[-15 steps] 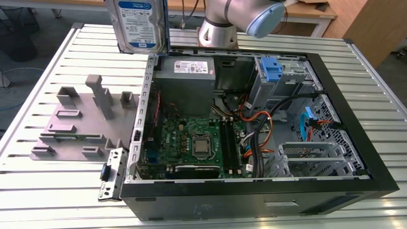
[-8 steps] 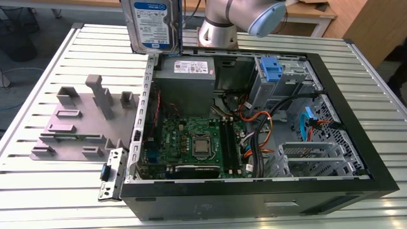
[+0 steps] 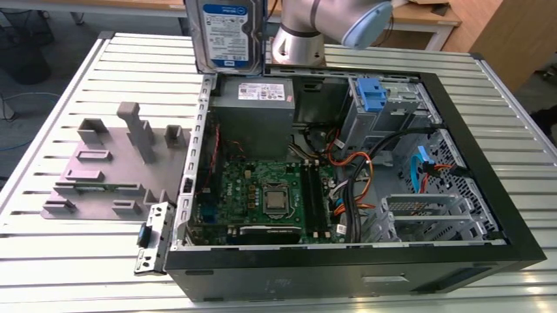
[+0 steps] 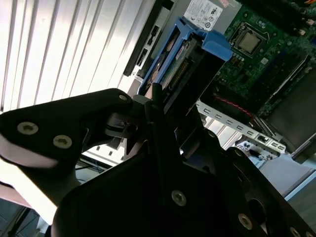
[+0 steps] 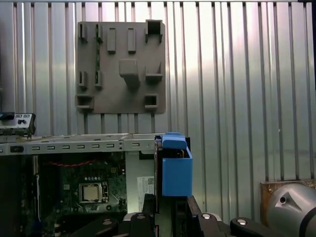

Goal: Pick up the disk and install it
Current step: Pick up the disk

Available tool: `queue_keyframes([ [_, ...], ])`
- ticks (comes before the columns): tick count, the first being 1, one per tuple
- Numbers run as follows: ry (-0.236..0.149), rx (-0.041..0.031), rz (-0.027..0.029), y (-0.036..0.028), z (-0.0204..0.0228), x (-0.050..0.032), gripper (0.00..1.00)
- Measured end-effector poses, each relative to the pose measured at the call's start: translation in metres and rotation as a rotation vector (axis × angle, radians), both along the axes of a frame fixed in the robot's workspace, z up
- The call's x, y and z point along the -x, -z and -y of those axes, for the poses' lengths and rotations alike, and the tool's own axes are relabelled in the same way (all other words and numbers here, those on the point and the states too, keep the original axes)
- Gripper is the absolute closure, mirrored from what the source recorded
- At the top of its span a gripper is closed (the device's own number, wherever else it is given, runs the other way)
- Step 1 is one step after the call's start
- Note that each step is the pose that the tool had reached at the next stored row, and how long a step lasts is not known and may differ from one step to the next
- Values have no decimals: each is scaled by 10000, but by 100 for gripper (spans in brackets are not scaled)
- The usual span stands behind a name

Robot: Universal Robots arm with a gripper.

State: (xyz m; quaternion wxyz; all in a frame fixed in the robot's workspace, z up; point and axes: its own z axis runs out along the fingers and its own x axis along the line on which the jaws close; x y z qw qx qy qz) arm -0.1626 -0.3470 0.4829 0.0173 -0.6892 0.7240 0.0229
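Observation:
The disk (image 3: 228,32), a silver hard drive with a blue-and-white label, hangs upright in the air above the back left corner of the open computer case (image 3: 348,277). In the second wrist view, my gripper (image 4: 163,106) is shut on the disk (image 4: 183,64), whose blue side rails stick out past the black fingers. In the first wrist view the disk (image 5: 176,170) appears edge-on above the gripper (image 5: 165,205), over the case's edge and the slatted table.
Inside the case are a grey power supply (image 3: 254,107), a green motherboard (image 3: 270,195), loose cables and a drive bay with a blue latch (image 3: 372,94). A grey slotted tray (image 3: 113,163) lies on the slatted table at the exterior view's left. The arm (image 3: 322,26) rises behind the case.

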Motion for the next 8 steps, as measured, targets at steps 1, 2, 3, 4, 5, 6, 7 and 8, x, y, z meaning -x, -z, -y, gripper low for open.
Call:
queue_keyframes([
  [1,0,1,0,0,0,-37,65],
  [2,1,1,0,0,0,-73,65],
  [3,1,0,0,0,0,-109,65],
  [4,0,-1,1,1,0,-147,65],
  [5,0,-1,1,1,0,-185,65],
  [6,1,-1,1,1,0,-228,65],
  [7,2,0,0,0,0,-267,65],
  [8,1,0,0,1,0,-309,65],
])
